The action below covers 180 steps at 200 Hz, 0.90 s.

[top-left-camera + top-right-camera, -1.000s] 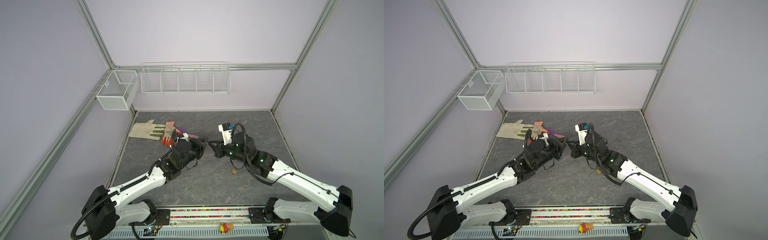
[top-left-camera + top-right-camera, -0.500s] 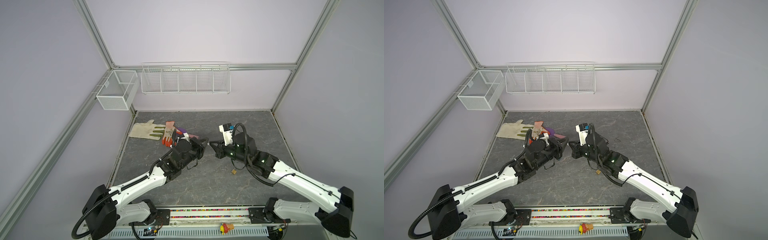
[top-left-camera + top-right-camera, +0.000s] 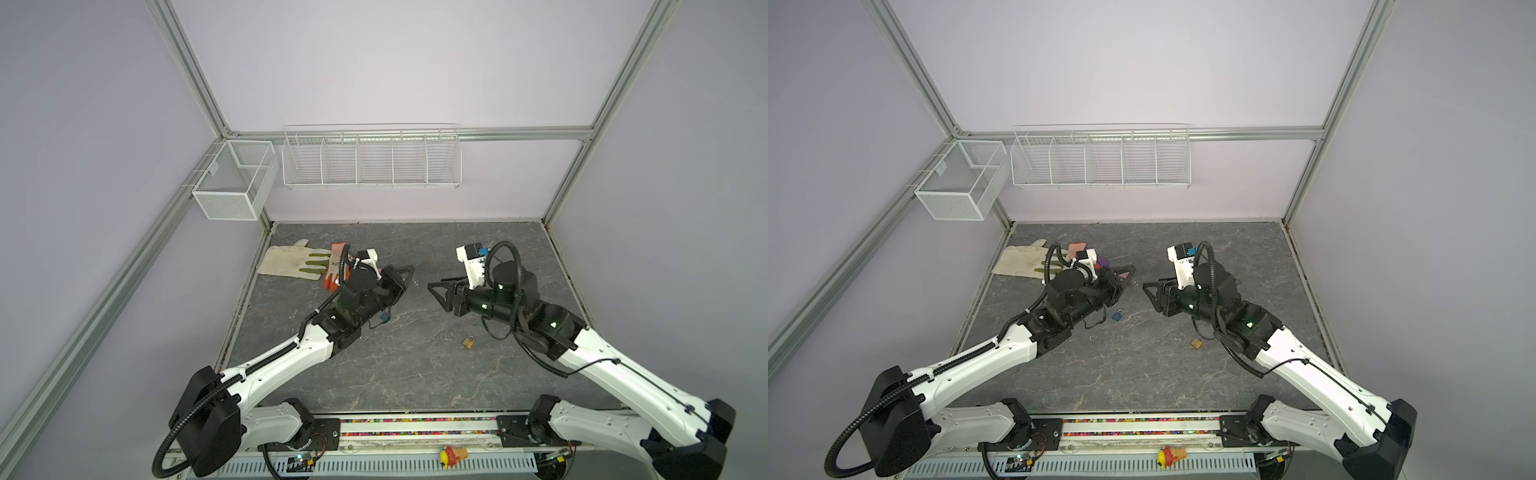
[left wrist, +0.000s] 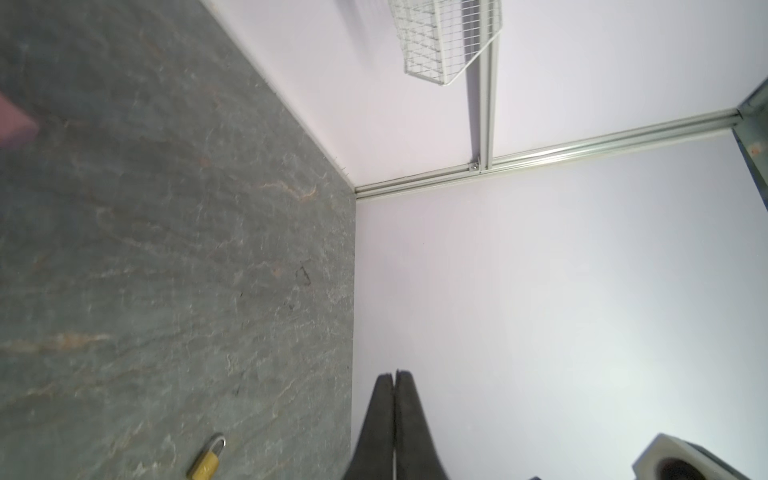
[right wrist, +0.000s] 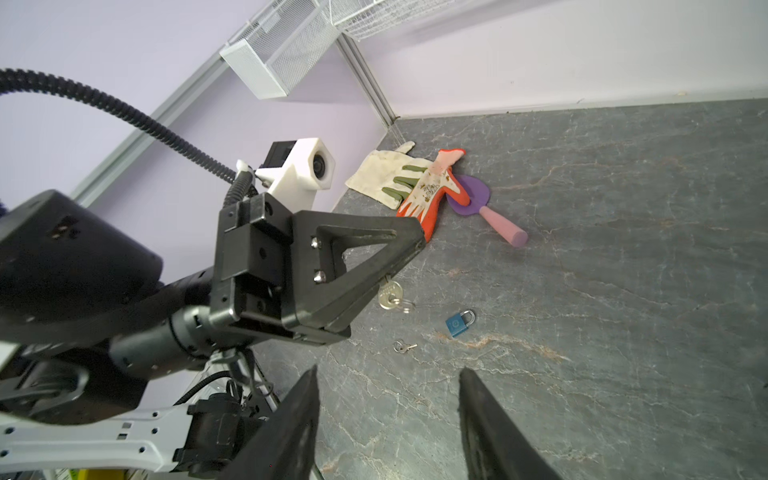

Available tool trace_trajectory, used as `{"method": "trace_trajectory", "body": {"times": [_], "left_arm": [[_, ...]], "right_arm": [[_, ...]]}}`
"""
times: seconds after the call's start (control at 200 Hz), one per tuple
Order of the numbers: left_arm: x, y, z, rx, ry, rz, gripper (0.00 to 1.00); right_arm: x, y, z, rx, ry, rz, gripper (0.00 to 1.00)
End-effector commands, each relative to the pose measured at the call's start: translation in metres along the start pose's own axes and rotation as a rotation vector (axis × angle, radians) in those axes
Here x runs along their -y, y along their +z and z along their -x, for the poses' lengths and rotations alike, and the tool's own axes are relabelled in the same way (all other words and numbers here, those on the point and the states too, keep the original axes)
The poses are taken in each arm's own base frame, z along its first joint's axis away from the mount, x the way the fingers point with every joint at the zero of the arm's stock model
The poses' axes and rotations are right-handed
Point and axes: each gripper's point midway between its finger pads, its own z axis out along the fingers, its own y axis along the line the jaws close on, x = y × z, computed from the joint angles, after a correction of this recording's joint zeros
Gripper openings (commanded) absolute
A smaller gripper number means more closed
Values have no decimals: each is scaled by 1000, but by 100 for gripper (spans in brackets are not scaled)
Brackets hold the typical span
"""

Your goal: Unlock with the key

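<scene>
Opening just now, the right claw point(image 5: 387, 370) gapes empty. The left claw point(image 5: 409, 249) grips the key point(image 5: 390, 296); handover looks complete.

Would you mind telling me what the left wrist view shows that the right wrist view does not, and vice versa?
Only the left wrist view shows the brass padlock lying on the table. Only the right wrist view shows the key pinched in the left end effector, the blue padlock, the spare keys, the gloves and the open right end effector. Both show the table and the shut left end effector.
</scene>
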Motion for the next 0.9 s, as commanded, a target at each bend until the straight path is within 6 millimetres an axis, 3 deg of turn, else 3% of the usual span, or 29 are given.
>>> {"method": "trace_trajectory", "body": {"times": [0.0, 0.11, 0.305, 0.515, 0.765, 0.895], "left_arm": [[47, -1, -5, -59, 357, -169, 0], [69, -6, -9, -52, 505, -286, 0], [99, -17, -10, -35, 588, -462, 0], [108, -17, -14, -64, 620, -500, 0], [117, -20, -15, -74, 612, -539, 0], [121, -23, -15, -72, 605, -557, 0]], "right_arm": [[-29, -11, 2, -86, 71, 193, 56], [-42, -14, 16, -86, 124, 309, 55], [-35, -9, 32, -63, 154, 353, 49], [-44, -5, 40, -61, 117, 420, 44], [-40, 4, 36, -80, 99, 425, 33], [-38, 4, 37, -72, 83, 415, 32]]}}
